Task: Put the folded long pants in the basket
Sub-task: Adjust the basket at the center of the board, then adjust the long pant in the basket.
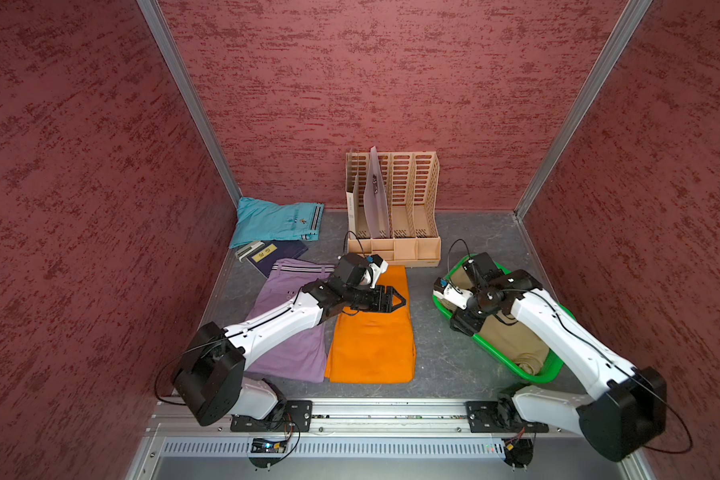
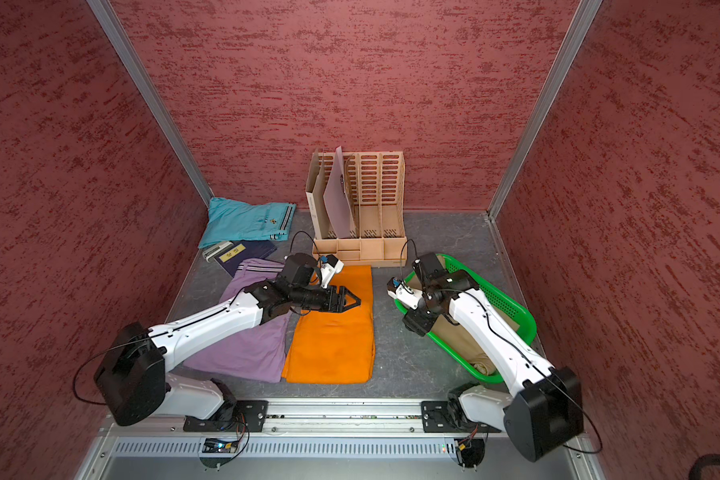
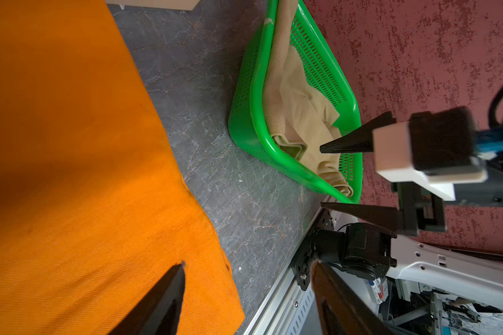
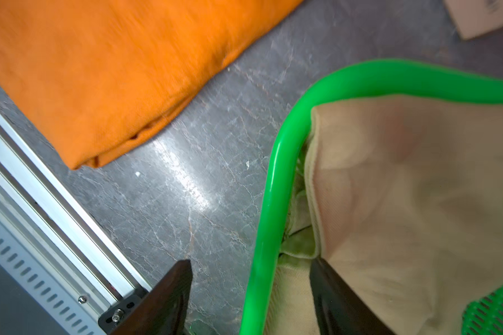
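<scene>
While the left gripper (image 1: 398, 300) hangs with its fingers (image 3: 163, 301) spread wide and nothing between them, the grey tabletop (image 1: 441, 353) shows bare in the stretch between its fingertips and those of the right gripper (image 3: 321, 177).

Directly beneath the left fingers lie the orange pants (image 1: 371, 345), folded flat into a long rectangle. The tips do not touch the cloth.

Behind those fingers, under the left wrist and forearm, lie the lilac pants (image 1: 292, 353), their edge touching the orange pair.

Off to the side of the left fingers, against the back wall, stands the beige file organizer (image 1: 416, 199), near the orange pair's far end.

Ahead of the left fingertips, across the bare stone, sits the green basket (image 2: 501, 301). The right fingers (image 4: 340, 295) are also well apart and straddle its near rim: one is over the inside and the other is outside, over the table. They clamp nothing.

Under the inner right finger the khaki pants (image 1: 512, 336) lie rumpled in the basket, filling most of it.

Well apart from both pairs of fingers, in the back corner behind the left gripper, are the turquoise pants (image 1: 267, 220).

Just beside them, between turquoise and lilac, lies a dark blue booklet (image 1: 283, 253).
</scene>
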Controlling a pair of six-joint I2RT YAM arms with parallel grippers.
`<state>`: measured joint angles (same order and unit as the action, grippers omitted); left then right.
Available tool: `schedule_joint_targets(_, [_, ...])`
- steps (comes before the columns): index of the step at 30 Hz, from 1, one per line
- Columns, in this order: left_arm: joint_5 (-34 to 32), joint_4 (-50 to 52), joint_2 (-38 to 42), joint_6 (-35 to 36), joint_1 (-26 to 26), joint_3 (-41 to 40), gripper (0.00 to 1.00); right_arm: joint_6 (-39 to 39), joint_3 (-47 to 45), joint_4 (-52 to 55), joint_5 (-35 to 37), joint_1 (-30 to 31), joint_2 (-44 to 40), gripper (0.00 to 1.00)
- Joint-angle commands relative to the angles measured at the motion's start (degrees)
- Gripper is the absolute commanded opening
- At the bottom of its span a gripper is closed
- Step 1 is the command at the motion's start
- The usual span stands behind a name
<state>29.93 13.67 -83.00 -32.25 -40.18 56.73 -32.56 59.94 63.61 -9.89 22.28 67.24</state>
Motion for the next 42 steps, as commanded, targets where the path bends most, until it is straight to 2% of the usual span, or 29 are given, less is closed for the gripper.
schedule_joint_targets(1, [2.88,-0.35,-4.12,1.20,-0.20,5.20,0.74,9.25,-0.08,-6.99,1.61,-0.93,-5.01,0.83])
schedule_joint_targets(2, [3.09,-0.30,-5.58,1.27,-0.41,6.69,0.74,15.20,-0.69,-9.81,5.18,-2.33,-6.01,0.87])
schedule_joint_targets(4, [3.46,0.27,-8.60,1.55,-0.68,9.52,0.74,23.77,-0.69,-11.63,9.53,-6.16,-6.47,0.88])
schedule_joint_targets(6, [4.53,1.28,-12.36,1.70,-1.10,13.03,0.74,37.66,1.05,-8.79,15.89,-11.91,-4.04,0.81])
schedule_joint_targets(9, [5.09,3.08,-16.64,3.25,-2.43,17.34,0.74,46.71,4.74,-1.03,12.87,-20.28,2.64,0.78])
schedule_joint_targets(12, [5.81,3.89,-20.40,3.51,-3.69,20.56,0.74,49.10,6.42,2.91,15.40,-22.75,8.36,0.76])
schedule_joint_targets(18, [6.06,5.56,-27.53,4.39,-5.93,26.04,0.71,52.34,5.02,-0.78,8.02,-29.00,7.43,0.77])
schedule_joint_targets(27, [2.49,7.28,-34.63,3.69,-5.70,32.01,0.66,50.42,4.03,-0.42,6.98,-29.20,6.65,0.76])
schedule_joint_targets(30, [2.90,6.99,-36.13,3.02,-5.56,33.53,0.66,50.15,4.04,-0.33,6.76,-29.23,6.63,0.76])
schedule_joint_targets(33, [5.99,4.82,-38.55,0.95,-5.61,35.11,0.62,50.22,4.02,-0.42,6.73,-29.22,6.54,0.75])
schedule_joint_targets(42, [9.31,-3.39,-39.83,-4.97,-4.90,33.19,0.22,49.70,3.61,-0.93,5.66,-29.23,6.50,0.72])
